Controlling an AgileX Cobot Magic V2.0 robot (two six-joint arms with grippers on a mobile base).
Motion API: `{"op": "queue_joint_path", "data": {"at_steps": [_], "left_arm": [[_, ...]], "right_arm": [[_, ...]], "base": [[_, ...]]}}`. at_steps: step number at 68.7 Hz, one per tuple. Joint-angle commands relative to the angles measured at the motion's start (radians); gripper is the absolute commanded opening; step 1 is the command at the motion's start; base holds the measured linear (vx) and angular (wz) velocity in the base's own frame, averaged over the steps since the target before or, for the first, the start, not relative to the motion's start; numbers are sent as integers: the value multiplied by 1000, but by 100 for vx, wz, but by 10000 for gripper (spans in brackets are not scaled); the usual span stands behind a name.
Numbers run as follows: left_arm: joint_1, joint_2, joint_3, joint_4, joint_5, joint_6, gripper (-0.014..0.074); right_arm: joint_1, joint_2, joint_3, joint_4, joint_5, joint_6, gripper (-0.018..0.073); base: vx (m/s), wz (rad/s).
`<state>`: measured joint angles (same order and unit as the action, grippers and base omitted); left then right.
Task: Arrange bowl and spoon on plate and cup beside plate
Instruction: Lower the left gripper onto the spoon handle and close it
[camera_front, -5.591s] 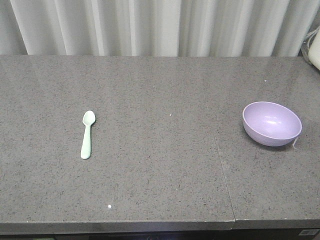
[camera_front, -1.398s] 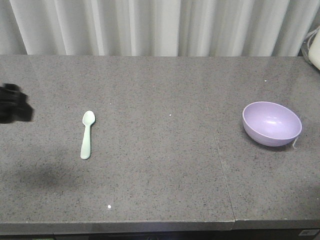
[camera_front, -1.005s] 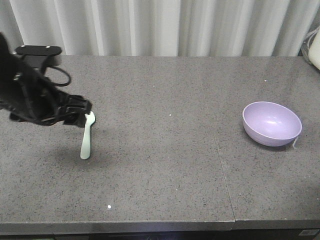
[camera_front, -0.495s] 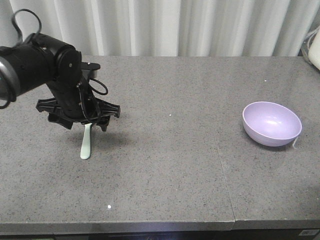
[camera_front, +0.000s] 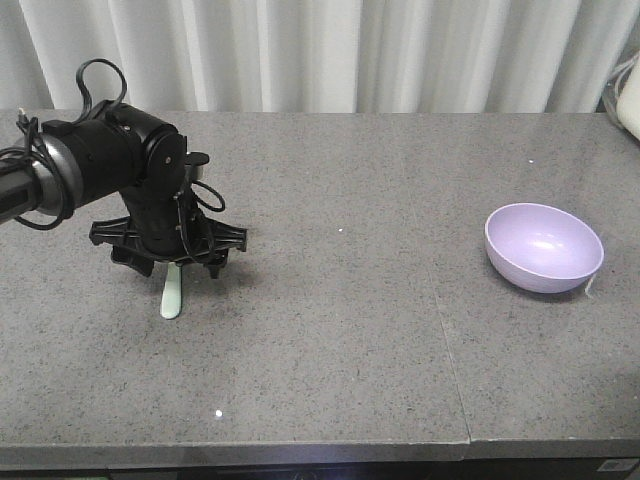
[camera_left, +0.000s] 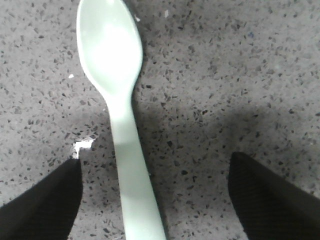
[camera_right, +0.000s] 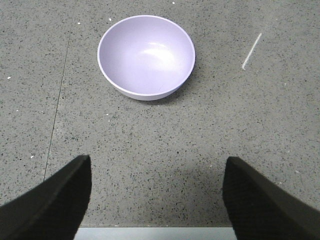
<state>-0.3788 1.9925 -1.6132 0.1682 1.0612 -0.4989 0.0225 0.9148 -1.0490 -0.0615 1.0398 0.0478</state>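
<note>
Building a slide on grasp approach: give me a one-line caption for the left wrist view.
Open left gripper straddles the handle of the mint-green spoon on a speckled grey counter, jaws not touching.

Front camera overlooks the whole counter (camera_front: 330, 340), left wrist camera close above the spoon (camera_left: 114, 85) inside the left gripper (camera_left: 155, 162), right wrist camera seemingly higher, bowl (camera_right: 146, 55) ahead of the right gripper (camera_right: 157, 158), both objects shared with the front view.

The left arm (camera_front: 120, 165) is glossy black and rounded, with looped black cables (camera_front: 97, 61) — its hand (camera_front: 172, 266) black too.
</note>
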Motion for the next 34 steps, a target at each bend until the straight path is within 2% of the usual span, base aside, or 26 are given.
{"op": "queue_joint_path", "data": {"at_steps": [1,34], "left_arm": [[-4,-42,-32,12,-28,-18,565],[-4,-2,-32,8,-30,-62,565]], "right_arm": [[-6,-5,-30,-6,-55,-6,542],[-6,-5,-30,-6,-54,-6,542]], "base": [[0,0],[0,0]]}}
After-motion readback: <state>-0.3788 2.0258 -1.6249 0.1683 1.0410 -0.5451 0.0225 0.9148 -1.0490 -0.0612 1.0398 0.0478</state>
